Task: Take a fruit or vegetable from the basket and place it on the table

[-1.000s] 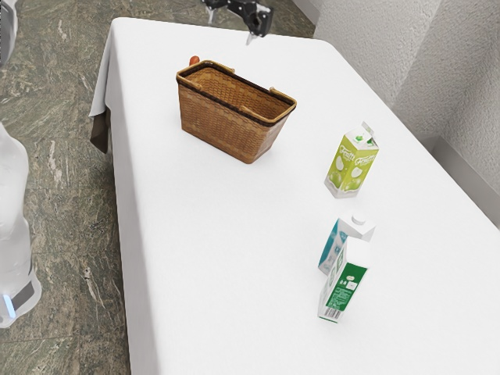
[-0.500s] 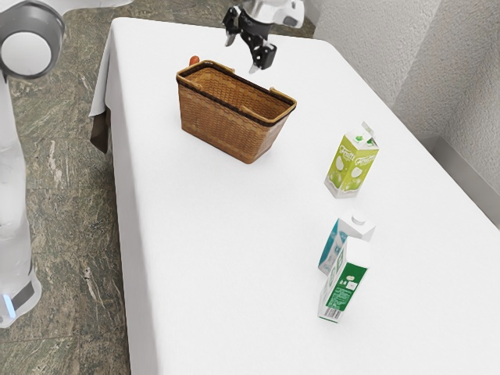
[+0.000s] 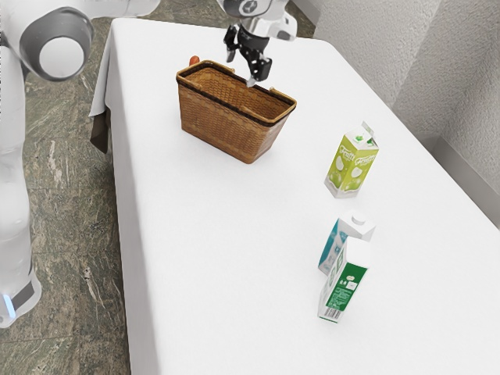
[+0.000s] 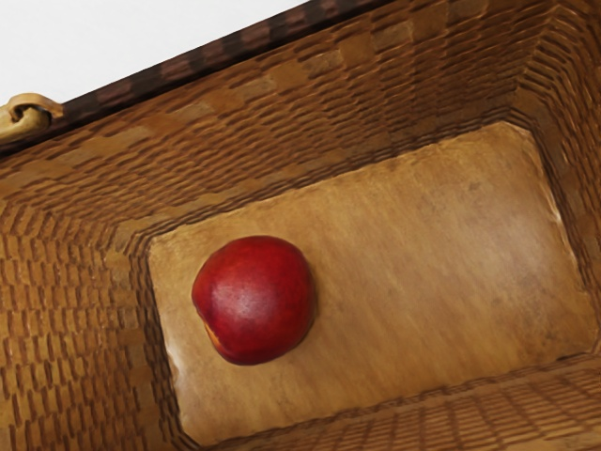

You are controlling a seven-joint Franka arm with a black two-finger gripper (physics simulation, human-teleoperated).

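Red fruit (image 4: 255, 301), lying at the bottom of the woven basket (image 3: 223, 125); rests close to one short wall and well apart from the other, with a small yellowish patch low on its side. Cannot tell which end of the basket to match to that spot in the exterior view. Taking the exterior view as a clock face centred on the basket, with twelve toward its upper edge: find the hand (image 3: 241, 69) between twelve and one, above the basket and overlapping its far rim, open, with fingers parted. At eleven, see a small orange-red thing (image 3: 194, 60), peeking past the rim, partly hidden and too small to name. At four, on the white-covered surface (image 3: 226, 250), see the yellow-green carton (image 3: 350, 166), well apart from the basket. Between four and five, farther out, see the white-and-teal carton (image 3: 349, 227), partly hidden behind the white-and-green carton (image 3: 345, 287) at five; cannot tell about contact between them. Toward nine, beyond the surface's edge, see the white arm (image 3: 16, 180) over the stone-patterned floor (image 3: 70, 258).
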